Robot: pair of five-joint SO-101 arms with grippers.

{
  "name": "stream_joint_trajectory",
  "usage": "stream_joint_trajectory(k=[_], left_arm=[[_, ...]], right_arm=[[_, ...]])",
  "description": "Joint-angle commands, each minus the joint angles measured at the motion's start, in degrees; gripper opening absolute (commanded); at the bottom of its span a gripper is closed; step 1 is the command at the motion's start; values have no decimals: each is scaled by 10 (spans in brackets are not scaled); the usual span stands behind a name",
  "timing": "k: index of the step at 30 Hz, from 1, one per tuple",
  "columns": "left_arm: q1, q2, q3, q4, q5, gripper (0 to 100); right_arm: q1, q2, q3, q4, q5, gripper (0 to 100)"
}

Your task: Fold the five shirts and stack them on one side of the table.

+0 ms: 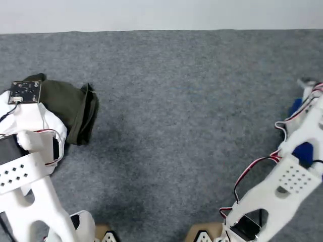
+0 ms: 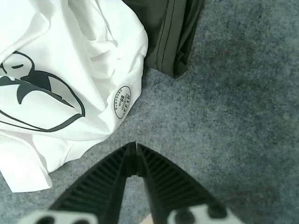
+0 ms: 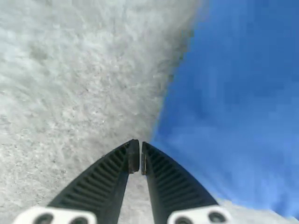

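One crumpled white printed shirt [image 2: 60, 70] touches olive shirt [image 2: 168, 32].

The table cover [image 1: 192, 101] looks like grey felted carpet, matt and fuzzy; the white shirt [image 2: 56, 84] is soft, creased matt cloth with a flat dark print; the olive shirt [image 2: 168, 32] is matt cloth with stitched hems; the blue shirt [image 3: 233, 93] looks smooth; the left gripper [image 2: 136, 156] and right gripper [image 3: 140, 156] are ribbed matt black plastic.
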Motion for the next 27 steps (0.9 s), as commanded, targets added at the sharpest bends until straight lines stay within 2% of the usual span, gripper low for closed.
stream_joint_trajectory(k=[1, 3, 6, 10, 13, 17, 22, 27], left_arm=[[1, -11, -21, 12, -4, 9], [1, -11, -20, 13, -20, 36], [1, -10, -21, 13, -24, 144], [-1, -4, -20, 11, -45, 166], [-11, -4, -18, -4, -114, 167], [-73, 19, -17, -51, -200, 209], [-156, 133, -18, -110, -320, 222], [-177, 241, -20, -153, -423, 224]], right_arm=[[-6, -118, 5, 24, -6, 9], [-14, -166, 33, 24, -6, 9], [-28, -241, 115, 24, -40, 9], [-51, -347, 255, 24, -60, 9], [-59, -431, 360, 24, -62, 9], [-56, -536, 474, 23, -59, 9], [-56, -630, 575, 22, -58, 9], [-56, -683, 630, 22, -60, 9]])
